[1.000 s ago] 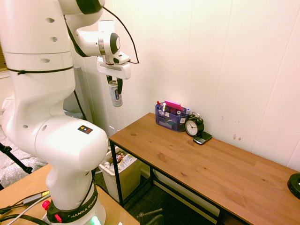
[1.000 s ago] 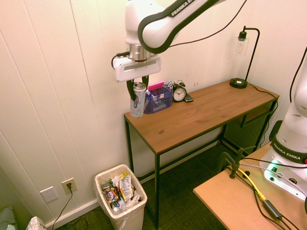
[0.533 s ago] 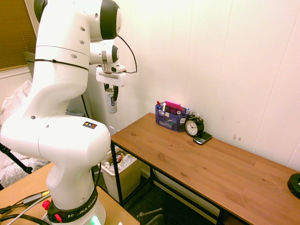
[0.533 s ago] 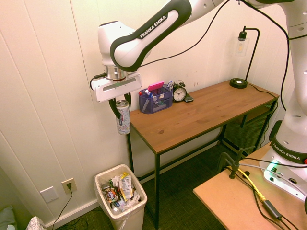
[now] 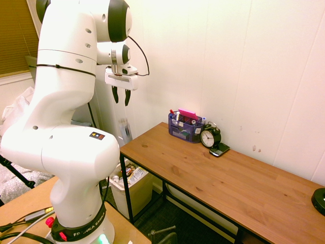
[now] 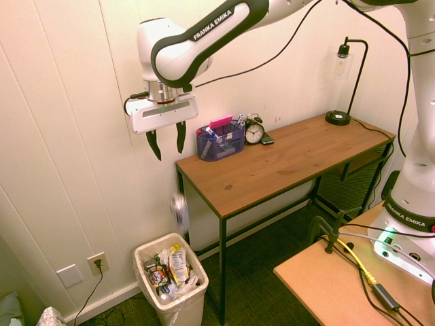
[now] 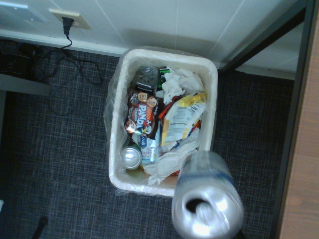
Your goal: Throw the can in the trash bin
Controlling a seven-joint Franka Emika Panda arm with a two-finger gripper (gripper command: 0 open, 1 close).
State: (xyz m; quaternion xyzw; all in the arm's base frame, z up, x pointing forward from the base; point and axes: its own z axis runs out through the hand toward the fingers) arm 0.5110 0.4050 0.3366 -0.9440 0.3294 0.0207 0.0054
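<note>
wooden table point(image 6: 285, 163): left end just beside the gripper | trash bin point(image 6: 171, 284): on the floor below, rubbish inside; wrist view alone shows its full contents | gripper point(image 6: 167, 140): fingers spread wide, holding nothing | can point(image 6: 179, 207): blurred in mid-air between gripper and bin; wrist view shows its silver top.

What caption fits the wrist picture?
Released can falls, blurred, toward the rubbish-filled trash bin below.
</note>
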